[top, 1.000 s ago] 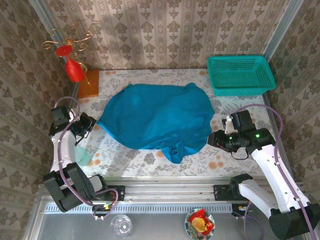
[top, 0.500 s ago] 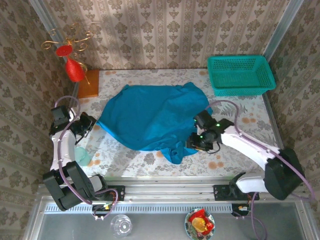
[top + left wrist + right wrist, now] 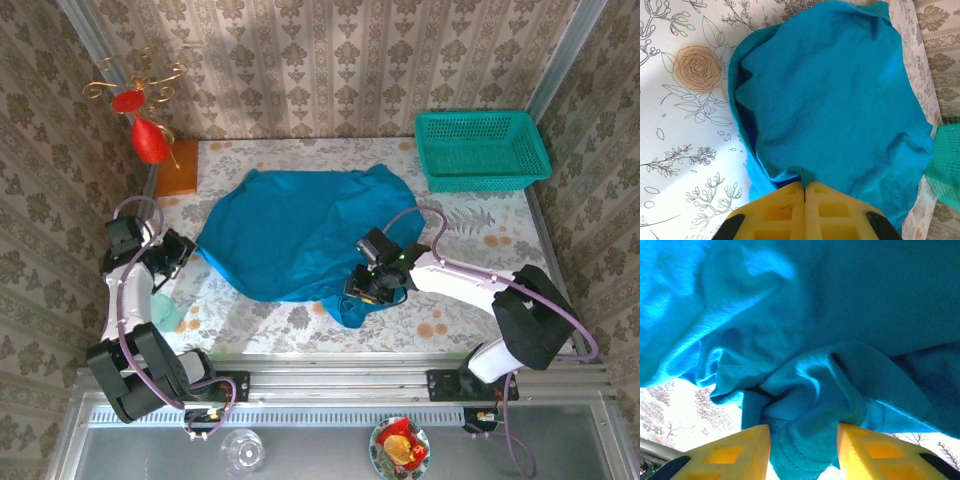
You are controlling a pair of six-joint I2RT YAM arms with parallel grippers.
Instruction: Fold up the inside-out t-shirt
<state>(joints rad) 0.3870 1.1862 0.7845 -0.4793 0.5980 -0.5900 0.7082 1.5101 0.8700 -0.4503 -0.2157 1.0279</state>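
Observation:
The inside-out t-shirt (image 3: 300, 235) lies spread and rumpled across the middle of the floral table (image 3: 470, 230), bright blue and far wider than either gripper. At its left edge my left gripper (image 3: 188, 250) is shut on a small pinch of the hem; in the left wrist view the cloth (image 3: 840, 100) runs into the closed jaws of that gripper (image 3: 805, 186). My right gripper (image 3: 362, 290) is at the bunched near-right corner. In the right wrist view it (image 3: 804, 440) stands open, its yellow fingers on either side of a thick fold of the shirt (image 3: 805, 380).
A teal mesh basket (image 3: 482, 150) sits at the back right corner. A red ornament on a gold stand (image 3: 148, 135) and a wooden block (image 3: 178, 168) are at the back left. A pale green object (image 3: 165, 313) lies by the left arm.
My right arm has swung in from the table's right side to the shirt's bunched near corner, with its jaws narrowing around a fold. The left gripper has stayed put.

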